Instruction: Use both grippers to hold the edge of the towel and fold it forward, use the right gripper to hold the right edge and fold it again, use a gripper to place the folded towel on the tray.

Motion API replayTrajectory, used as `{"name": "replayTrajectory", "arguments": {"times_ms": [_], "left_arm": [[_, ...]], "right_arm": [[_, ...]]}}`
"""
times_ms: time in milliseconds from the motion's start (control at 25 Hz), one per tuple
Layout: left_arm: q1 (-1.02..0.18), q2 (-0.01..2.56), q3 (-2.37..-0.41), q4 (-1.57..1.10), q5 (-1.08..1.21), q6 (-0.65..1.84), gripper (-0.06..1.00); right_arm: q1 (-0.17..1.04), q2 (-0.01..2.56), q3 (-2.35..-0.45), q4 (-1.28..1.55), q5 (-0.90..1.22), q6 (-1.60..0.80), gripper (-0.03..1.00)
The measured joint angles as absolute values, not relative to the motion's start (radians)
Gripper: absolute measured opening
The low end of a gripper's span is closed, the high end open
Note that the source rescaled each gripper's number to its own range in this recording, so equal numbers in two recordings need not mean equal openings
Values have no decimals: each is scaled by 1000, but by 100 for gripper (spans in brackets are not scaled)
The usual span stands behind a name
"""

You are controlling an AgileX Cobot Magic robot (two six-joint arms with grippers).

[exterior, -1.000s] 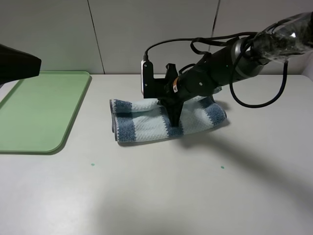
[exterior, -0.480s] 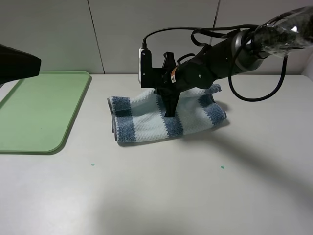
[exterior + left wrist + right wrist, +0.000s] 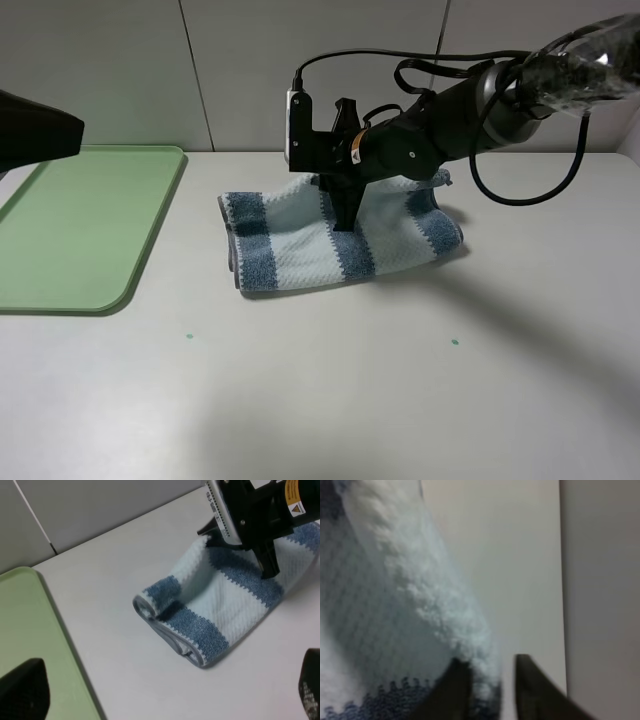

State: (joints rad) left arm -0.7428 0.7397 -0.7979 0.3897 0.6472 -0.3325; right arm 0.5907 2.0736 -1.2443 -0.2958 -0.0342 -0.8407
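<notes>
The blue-and-white striped towel lies folded on the white table, right of the tray; it also shows in the left wrist view. My right gripper points down over the towel's middle and is shut on a raised fold of its upper layer, seen close in the right wrist view with fabric between the fingers. It also shows in the left wrist view. My left gripper is open and empty, held above the tray's side, well left of the towel. The green tray is empty.
The tray's rim runs close to the towel's left end. A grey panelled wall stands behind the table. The right arm's cables hang over the back right of the table.
My right gripper has moved up and toward the back left, drawing the towel's upper layer with it. The towel's left end has shifted slightly left. The left arm has not moved.
</notes>
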Motion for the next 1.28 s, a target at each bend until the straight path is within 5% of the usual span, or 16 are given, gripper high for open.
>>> {"name": "replayTrajectory", "arguments": {"times_ms": [120, 240, 760, 960, 1280], "left_arm": [[-743, 740, -798, 390, 647, -332, 100], [-743, 740, -798, 390, 647, -332, 100], [-743, 740, -798, 390, 647, -332, 100], [-743, 740, -798, 390, 647, -332, 100], [-743, 740, -798, 390, 647, -332, 100]], "right_arm": [[591, 2074, -1244, -296, -57, -841, 61], [591, 2074, -1244, -296, -91, -841, 74], [591, 2074, -1244, -294, -94, -820, 79], [591, 2072, -1244, -286, -48, -700, 97], [594, 1970, -1243, -284, 96, -548, 100]]}}
